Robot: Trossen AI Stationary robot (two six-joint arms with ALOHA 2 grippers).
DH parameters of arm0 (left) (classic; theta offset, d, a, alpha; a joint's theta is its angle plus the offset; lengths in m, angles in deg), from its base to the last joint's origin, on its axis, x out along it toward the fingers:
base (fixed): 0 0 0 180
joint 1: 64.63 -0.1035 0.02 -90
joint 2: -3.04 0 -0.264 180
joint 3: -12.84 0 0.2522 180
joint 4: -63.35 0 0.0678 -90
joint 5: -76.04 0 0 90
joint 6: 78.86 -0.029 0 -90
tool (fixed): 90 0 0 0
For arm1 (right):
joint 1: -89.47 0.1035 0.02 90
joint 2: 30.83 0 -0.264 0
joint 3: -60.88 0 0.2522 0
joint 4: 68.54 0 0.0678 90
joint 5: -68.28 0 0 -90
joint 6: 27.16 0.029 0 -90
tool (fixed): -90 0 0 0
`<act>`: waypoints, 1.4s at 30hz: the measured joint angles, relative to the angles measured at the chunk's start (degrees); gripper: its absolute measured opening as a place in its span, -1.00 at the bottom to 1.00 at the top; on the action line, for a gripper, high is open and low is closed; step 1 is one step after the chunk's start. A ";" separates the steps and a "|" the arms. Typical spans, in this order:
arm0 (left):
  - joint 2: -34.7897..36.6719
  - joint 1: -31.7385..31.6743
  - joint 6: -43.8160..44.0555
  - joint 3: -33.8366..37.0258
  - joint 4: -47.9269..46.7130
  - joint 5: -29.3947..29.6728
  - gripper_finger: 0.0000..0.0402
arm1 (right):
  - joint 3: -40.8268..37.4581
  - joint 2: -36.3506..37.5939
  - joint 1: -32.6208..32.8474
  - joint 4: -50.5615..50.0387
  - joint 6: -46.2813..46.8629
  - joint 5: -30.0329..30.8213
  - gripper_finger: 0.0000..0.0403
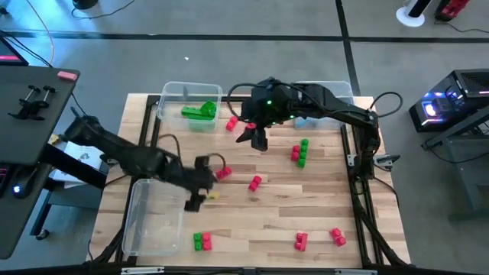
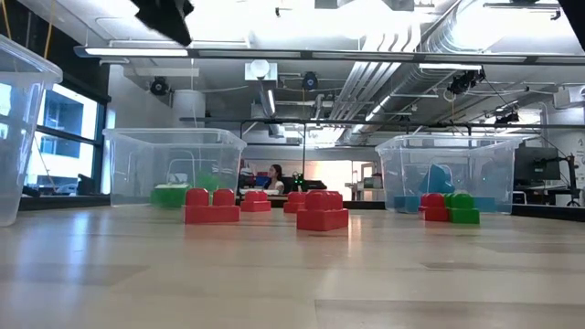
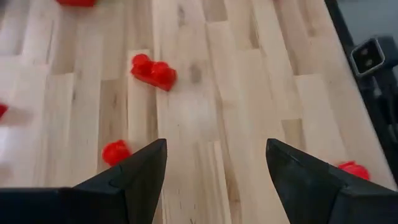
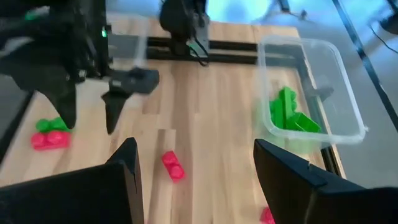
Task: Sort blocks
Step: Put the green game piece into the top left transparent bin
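Small studded blocks lie flat on the wooden table: red ones [image 1: 223,173] [image 1: 255,182] [image 1: 231,122] in the middle, a green-and-red cluster [image 1: 300,151] to the right, and a green-and-red pair [image 1: 202,241] and two red ones [image 1: 300,241] [image 1: 337,237] along the near edge. My left gripper [image 1: 197,195] [image 3: 216,165] hovers open left of centre, above bare wood, with a red block [image 3: 115,151] beside one finger. My right gripper [image 1: 256,137] [image 4: 196,168] hangs open over the far middle, and a red block [image 4: 173,165] shows below it.
A clear bin [image 1: 191,107] at the far left holds green blocks [image 4: 292,112]. A second clear bin [image 1: 330,95] at the far right holds light blue ones, and a third [image 1: 153,218] sits at the near left. Bare wood lies between the scattered blocks.
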 joint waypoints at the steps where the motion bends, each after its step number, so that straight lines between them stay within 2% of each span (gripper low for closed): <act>1: -1.69 1.11 0.16 -1.51 -0.55 0.66 0.29 | 0.00 0.38 0.00 0.06 -0.33 -0.98 -0.06; 6: -7.53 4.49 8.58 -7.45 -2.16 -0.73 0.29 | 0.00 2.67 0.72 1.45 -2.11 -7.19 -0.07; 9: -9.81 6.42 12.33 -9.48 -1.71 -1.03 0.29 | 0.00 3.57 1.99 0.71 -3.57 -8.44 -0.18; 11: -11.08 7.53 14.28 -9.70 -1.71 -1.21 0.29 | 0.04 3.78 3.33 0.05 -2.29 -8.40 -0.37; 15: -13.18 8.77 23.29 -9.72 -3.01 -3.49 0.29 | -0.74 3.68 8.00 -3.09 4.93 -7.72 -0.89; 17: -14.26 8.90 27.18 -9.72 -4.24 -6.49 0.29 | -2.50 3.69 11.63 -3.57 9.79 -3.89 -0.93; 19: -15.03 9.35 27.29 -9.70 -4.95 -8.81 0.29 | -4.07 3.59 16.05 -3.90 15.12 1.77 -0.93; 27: -15.83 9.75 17.77 -9.73 -9.01 -10.36 0.25 | -16.91 3.59 31.51 3.77 43.12 19.44 -0.99; 31: -15.47 7.25 15.43 -9.72 -15.82 -10.59 0.16 | -22.83 3.57 36.86 3.89 55.98 23.98 -1.00; 34: -15.56 6.41 19.81 -9.74 -14.34 -12.28 0.04 | -25.93 3.57 39.77 5.38 62.10 25.85 -1.00; 37: -16.92 7.52 24.20 -10.48 -13.24 -13.16 -0.18 | -28.13 3.57 41.92 7.31 64.99 27.08 -1.00; 42: -23.60 9.84 28.36 -16.09 -14.62 -13.80 -0.81 | -30.13 3.59 44.26 9.74 65.68 28.06 -1.00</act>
